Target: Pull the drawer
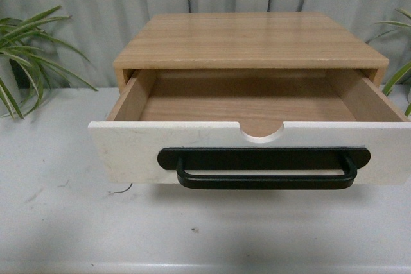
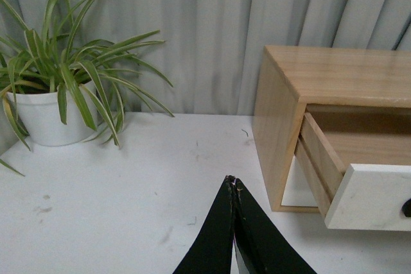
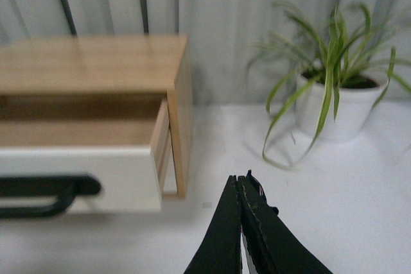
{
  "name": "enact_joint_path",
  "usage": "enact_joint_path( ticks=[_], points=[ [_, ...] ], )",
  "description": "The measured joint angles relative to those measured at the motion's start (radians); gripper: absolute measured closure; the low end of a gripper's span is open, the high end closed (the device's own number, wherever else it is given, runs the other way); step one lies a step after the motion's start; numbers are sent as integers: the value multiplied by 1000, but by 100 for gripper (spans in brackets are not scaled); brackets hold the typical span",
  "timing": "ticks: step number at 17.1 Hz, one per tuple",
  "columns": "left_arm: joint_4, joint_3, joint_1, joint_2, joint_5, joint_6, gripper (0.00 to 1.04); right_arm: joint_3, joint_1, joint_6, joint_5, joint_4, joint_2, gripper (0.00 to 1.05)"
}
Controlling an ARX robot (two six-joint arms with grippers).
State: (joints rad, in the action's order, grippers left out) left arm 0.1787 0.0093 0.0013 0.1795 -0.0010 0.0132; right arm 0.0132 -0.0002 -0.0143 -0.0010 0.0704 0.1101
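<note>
The drawer [image 1: 257, 152] already sits well out of the wooden cabinet [image 1: 250, 40], white front toward you, empty inside, black bar handle [image 1: 266, 174] free and untouched. Neither arm shows in the front view. The left gripper [image 2: 234, 187] has its tips pressed together, holding nothing, and hangs over bare table [image 2: 128, 184] off the cabinet's left side, apart from the drawer. The right gripper [image 3: 243, 181] is the same, tips together and empty, off the right side near the potted plant [image 3: 334, 94]. Looks like the pull is mostly or fully done, so don't yank further; I'd guess more travel could drop the drawer out or drag the cabinet forward. If you need more, spread one gripper first, come in low under the bar at its middle, close around it, then pull straight toward you, slow and level. Mind the plants on both sides when swinging in.
</note>
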Motion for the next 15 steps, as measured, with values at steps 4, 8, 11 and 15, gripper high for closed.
enact_joint_path(
  ticks=[4, 8, 11, 15],
  points=[
    [-46, 1, 0, -32, -1, 0, 103, 0, 0, 0, 0, -72, -99, 103],
    [-183, 0, -2, -171, 0, 0, 103, 0, 0, 0, 1, -74, -106, 103],
    [-183, 0, -2, -171, 0, 0, 25, 0, 0, 0, 1, -74, -106, 24],
    [-183, 0, -2, -171, 0, -2, 7, 0, 0, 0, 1, -74, -106, 6]
  ],
)
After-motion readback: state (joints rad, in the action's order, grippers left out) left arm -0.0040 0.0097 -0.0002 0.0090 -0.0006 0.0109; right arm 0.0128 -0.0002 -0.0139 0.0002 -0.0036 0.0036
